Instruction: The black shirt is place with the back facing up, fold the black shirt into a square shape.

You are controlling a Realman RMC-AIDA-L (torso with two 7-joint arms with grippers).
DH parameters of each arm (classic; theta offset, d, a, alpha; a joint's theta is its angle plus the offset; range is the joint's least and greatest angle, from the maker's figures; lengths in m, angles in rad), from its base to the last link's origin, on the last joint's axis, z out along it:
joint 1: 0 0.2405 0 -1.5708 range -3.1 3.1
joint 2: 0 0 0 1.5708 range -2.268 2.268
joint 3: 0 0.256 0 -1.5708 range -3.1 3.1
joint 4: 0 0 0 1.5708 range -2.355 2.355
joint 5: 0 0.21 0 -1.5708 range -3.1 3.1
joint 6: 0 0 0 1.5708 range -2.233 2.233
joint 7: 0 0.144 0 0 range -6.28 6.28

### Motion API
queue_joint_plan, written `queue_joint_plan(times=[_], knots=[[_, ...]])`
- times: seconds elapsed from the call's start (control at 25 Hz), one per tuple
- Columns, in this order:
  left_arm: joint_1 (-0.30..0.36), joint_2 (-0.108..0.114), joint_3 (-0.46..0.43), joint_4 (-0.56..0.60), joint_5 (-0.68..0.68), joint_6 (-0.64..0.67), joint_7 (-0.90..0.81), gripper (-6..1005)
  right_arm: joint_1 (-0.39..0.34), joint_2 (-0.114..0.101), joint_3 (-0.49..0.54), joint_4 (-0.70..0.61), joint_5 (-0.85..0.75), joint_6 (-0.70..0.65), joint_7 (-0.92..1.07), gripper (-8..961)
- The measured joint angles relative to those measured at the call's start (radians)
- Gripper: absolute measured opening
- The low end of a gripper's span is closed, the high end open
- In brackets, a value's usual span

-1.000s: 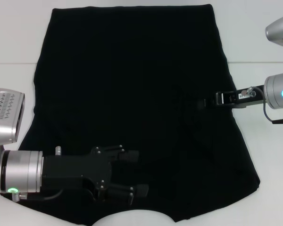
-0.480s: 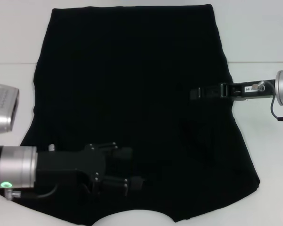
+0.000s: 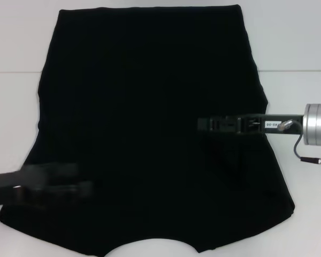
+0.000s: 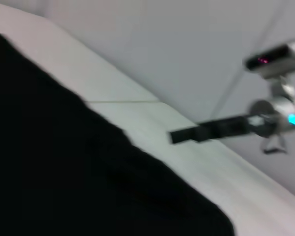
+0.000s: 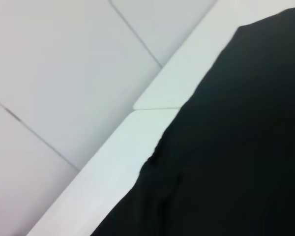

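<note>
You have the black shirt [image 3: 150,128] flat on the tabletop [image 3: 289,48]. The right tool [image 3: 203,125] reaches in from 3 o'clock; the left tool [image 3: 80,187] sits at 8 o'clock. Neither holds anything.

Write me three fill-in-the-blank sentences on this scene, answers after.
1. The shirt lying on the table is ____ in colour.
2. The right gripper reaches over the shirt from the robot's ____ side.
3. The left gripper is above the shirt's ____ edge.

Missing words: black; right; left
</note>
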Motion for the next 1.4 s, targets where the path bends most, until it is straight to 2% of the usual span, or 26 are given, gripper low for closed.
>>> queue_joint_plan(times=[0.16, 0.44, 0.6, 0.8, 1.2, 1.4], knots=[[0.026, 0.017, -0.121, 0.05, 0.113, 0.003, -0.012, 931, 0.005, 0.013, -0.005, 0.01, 0.001, 0.007, -0.019, 754], [0.033, 0.031, -0.243, 0.071, 0.231, -0.039, -0.091, 930, 0.004, 0.017, 0.0, 0.011, 0.007, 0.029, -0.016, 815], [0.034, 0.032, -0.251, 0.083, 0.268, -0.1, -0.215, 929, 0.001, 0.013, 0.003, 0.011, 0.008, 0.033, -0.01, 835], [0.033, 0.033, -0.25, 0.113, 0.326, -0.115, -0.281, 929, 0.0, 0.007, 0.007, 0.011, 0.009, 0.039, -0.007, 839], [0.027, 0.029, -0.232, 0.121, 0.396, -0.185, -0.285, 928, 0.004, 0.006, 0.02, 0.011, 0.01, 0.043, -0.006, 836], [0.026, 0.025, -0.19, 0.119, 0.397, -0.191, -0.284, 927, 0.002, 0.007, 0.022, 0.011, 0.01, 0.043, -0.005, 835]])
